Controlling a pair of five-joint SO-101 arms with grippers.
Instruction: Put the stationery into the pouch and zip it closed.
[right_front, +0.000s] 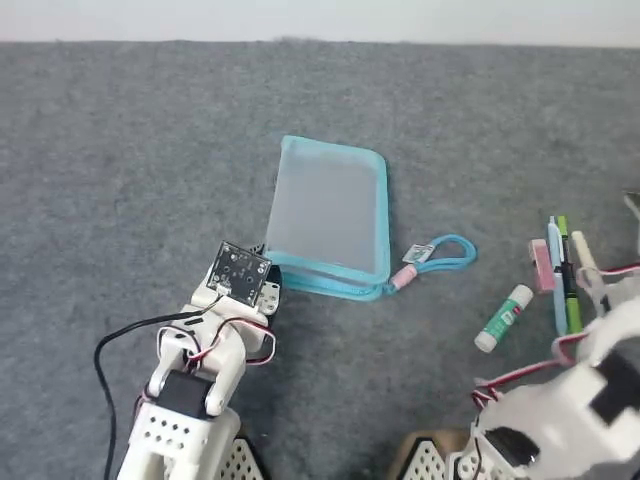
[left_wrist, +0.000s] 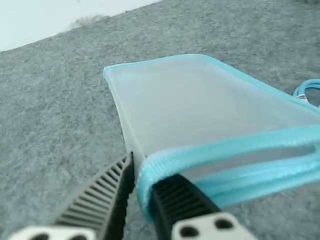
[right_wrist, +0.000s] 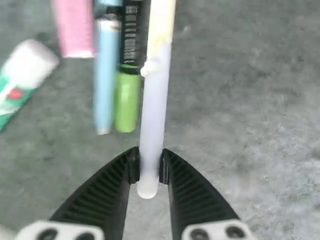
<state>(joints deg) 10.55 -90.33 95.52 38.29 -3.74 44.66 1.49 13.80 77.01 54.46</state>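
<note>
Two grippers had work in hand. My left gripper (left_wrist: 137, 186) had its jaws pinched on the near corner of the pouch (right_front: 330, 212), right on the blue zip band. The pouch lay on the grey mat (right_front: 120, 150) around mid-table, its near edge held up off it. I judged it soft and light, a floppy see-through skin with only the zip band giving any stiffness. That made the band the place to hold it, since the skin itself would crumple or slip. Its strap (right_front: 447, 254) curled on the mat just beside the zip's far end. Well apart to the right lay a glue stick (right_front: 503, 318), then a pink eraser (right_front: 541, 265), a blue pen (right_front: 556, 275) and a green pen (right_front: 569, 285) side by side. My right gripper (right_wrist: 148, 172) was clamped on the end of a white pen (right_wrist: 156, 95) beside them. I reckoned that pen light, stiff and smooth, and likely to swing when held by its end, so a hold nearer the middle would serve better.
</note>
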